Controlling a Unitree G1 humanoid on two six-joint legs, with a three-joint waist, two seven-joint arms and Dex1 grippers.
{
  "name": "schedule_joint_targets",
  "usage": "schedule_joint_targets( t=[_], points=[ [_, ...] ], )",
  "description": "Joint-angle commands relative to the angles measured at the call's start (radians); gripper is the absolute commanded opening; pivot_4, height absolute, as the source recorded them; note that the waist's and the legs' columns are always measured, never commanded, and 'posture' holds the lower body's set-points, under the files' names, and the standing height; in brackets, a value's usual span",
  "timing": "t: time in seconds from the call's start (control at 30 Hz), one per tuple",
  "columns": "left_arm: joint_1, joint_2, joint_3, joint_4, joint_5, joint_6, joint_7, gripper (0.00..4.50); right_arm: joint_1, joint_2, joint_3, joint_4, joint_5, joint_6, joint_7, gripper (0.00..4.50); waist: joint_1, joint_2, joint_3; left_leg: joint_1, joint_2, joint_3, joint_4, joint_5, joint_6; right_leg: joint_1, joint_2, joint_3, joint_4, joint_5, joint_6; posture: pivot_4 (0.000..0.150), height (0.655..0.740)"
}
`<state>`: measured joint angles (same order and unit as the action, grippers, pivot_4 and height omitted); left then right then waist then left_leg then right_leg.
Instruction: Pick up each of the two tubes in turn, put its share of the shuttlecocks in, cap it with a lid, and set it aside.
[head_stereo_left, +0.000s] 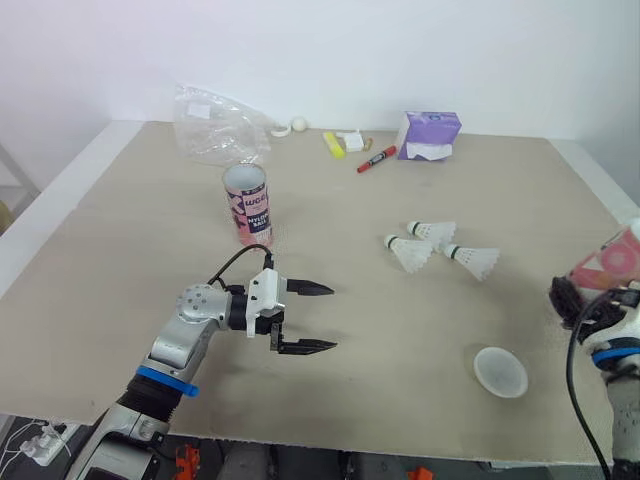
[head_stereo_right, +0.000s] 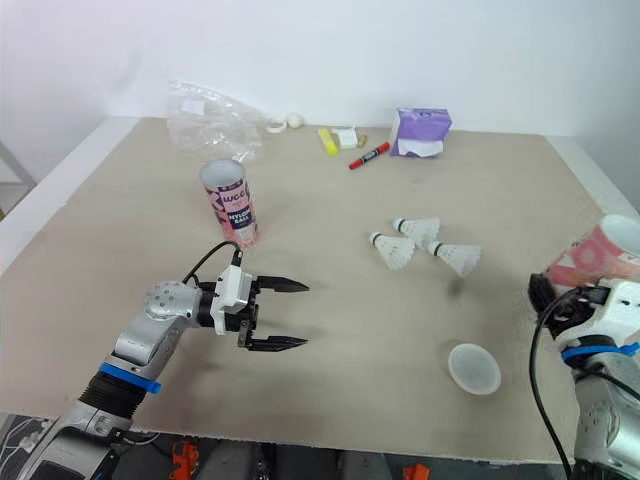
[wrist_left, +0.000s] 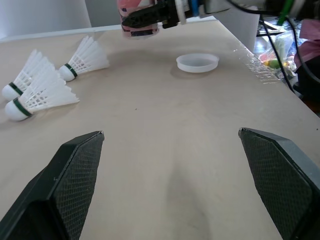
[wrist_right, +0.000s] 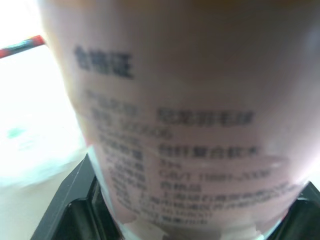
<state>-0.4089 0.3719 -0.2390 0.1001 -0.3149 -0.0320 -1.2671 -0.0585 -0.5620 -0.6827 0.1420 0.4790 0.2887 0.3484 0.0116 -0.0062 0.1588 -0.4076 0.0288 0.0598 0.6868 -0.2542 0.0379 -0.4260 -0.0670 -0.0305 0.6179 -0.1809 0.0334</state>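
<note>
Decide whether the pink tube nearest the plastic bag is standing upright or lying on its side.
Upright: the pink tube stands on its base on the table, round top facing up, clear of the left gripper.

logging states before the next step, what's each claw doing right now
left claw: open, empty
right claw: shut on tube

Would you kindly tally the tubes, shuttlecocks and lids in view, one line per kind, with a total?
Tubes: 2, the standing tube and the held tube in the right claw
Shuttlecocks: 3
Lid: 1
Total: 6
</note>
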Motion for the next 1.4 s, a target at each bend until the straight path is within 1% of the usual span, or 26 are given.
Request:
schedule_joint_targets(
  t=[0.03, 0.2, 0.43, 0.47, 0.5, 0.57, 0.63, 0.8, 0.93, 1.2, 1.4],
  points=[
    [-0.008, 0.005, 0.007, -0.039, -0.009, 0.001, 0.007, 4.50, -0.039, -0.042, -0.032, 0.076, -0.033, -0.074, -0.025, 3.27, -0.001, 0.000, 0.000, 0.000, 0.000, 0.000, 0.000, 0.000, 0.000, 0.000, 0.000, 0.001, 0.000, 0.000, 0.000, 0.150, 0.7400],
    [-0.007, 0.006, 0.007, -0.047, -0.009, 0.008, 0.012, 4.50, -0.083, -0.067, -0.017, 0.195, -0.059, -0.125, -0.031, 3.27, -0.002, 0.000, 0.000, 0.000, 0.000, 0.001, 0.000, -0.001, 0.001, 0.000, 0.005, 0.008, 0.000, 0.000, 0.001, 0.150, 0.7400],
    [-0.011, 0.009, 0.006, -0.051, -0.006, 0.009, 0.013, 4.50, -0.079, -0.062, 0.002, 0.244, -0.070, -0.152, -0.015, 3.27, -0.003, 0.000, 0.000, 0.001, 0.000, 0.004, -0.001, -0.001, 0.002, 0.000, 0.010, 0.021, 0.000, 0.000, 0.002, 0.150, 0.7400],
    [-0.010, 0.010, 0.005, -0.051, -0.005, 0.008, 0.013, 4.50, -0.075, -0.058, 0.001, 0.238, -0.067, -0.149, -0.016, 3.56, -0.003, 0.000, 0.000, 0.001, -0.001, 0.005, -0.001, -0.001, 0.002, 0.000, 0.010, 0.022, 0.000, 0.000, 0.003, 0.150, 0.7400],
    [-0.010, 0.011, 0.005, -0.050, -0.004, 0.008, 0.013, 4.50, -0.067, -0.055, 0.001, 0.226, -0.065, -0.147, -0.016, 3.74, -0.003, 0.000, 0.000, 0.001, -0.001, 0.005, 0.000, -0.001, 0.002, -0.001, 0.010, 0.023, 0.000, 0.000, 0.003, 0.150, 0.7400],
    [-0.011, 0.013, 0.004, -0.047, -0.003, 0.005, 0.012, 4.50, -0.054, -0.047, 0.000, 0.205, -0.060, -0.140, -0.018, 4.38, -0.003, 0.000, 0.000, 0.001, -0.001, 0.005, 0.000, -0.001, 0.003, -0.001, 0.010, 0.024, 0.000, -0.001, 0.004, 0.150, 0.7400],
    [-0.012, 0.014, 0.002, -0.046, -0.002, 0.004, 0.011, 4.50, -0.042, -0.044, 0.001, 0.195, -0.059, -0.141, -0.018, 4.38, -0.003, 0.000, 0.000, 0.001, -0.001, 0.005, 0.000, -0.002, 0.004, -0.001, 0.010, 0.025, 0.000, -0.001, 0.004, 0.150, 0.7400],
    [-0.015, 0.012, -0.002, -0.041, 0.000, 0.000, 0.007, 4.50, 0.001, -0.029, -0.011, 0.119, -0.032, -0.110, -0.023, 4.38, -0.004, 0.000, 0.000, 0.001, -0.001, 0.007, -0.001, -0.003, 0.005, -0.001, 0.010, 0.026, 0.000, -0.002, 0.005, 0.150, 0.7400],
    [-0.021, 0.008, -0.006, -0.032, 0.003, -0.004, 0.005, 4.50, 0.100, 0.008, -0.032, -0.045, 0.012, -0.049, -0.040, 4.38, -0.003, 0.000, 0.000, 0.001, 0.000, 0.005, -0.001, -0.003, 0.005, -0.001, 0.010, 0.026, 0.000, -0.002, 0.005, 0.150, 0.7400],
    [-0.027, 0.003, -0.011, -0.018, 0.007, -0.011, -0.008, 4.50, 0.206, 0.048, -0.056, -0.184, 0.047, 0.002, -0.071, 4.38, -0.004, 0.001, 0.000, 0.001, -0.001, 0.007, -0.001, -0.003, 0.005, -0.001, 0.010, 0.028, 0.000, -0.002, 0.006, 0.150, 0.7400],
    [-0.039, -0.003, -0.018, 0.001, 0.011, -0.022, -0.015, 4.50, 0.300, 0.092, -0.097, -0.335, 0.090, 0.052, -0.114, 4.38, -0.003, 0.001, 0.000, 0.001, 0.000, 0.005, -0.001, -0.003, 0.005, -0.001, 0.011, 0.028, 0.000, -0.003, 0.006, 0.150, 0.7400]
  ],
)
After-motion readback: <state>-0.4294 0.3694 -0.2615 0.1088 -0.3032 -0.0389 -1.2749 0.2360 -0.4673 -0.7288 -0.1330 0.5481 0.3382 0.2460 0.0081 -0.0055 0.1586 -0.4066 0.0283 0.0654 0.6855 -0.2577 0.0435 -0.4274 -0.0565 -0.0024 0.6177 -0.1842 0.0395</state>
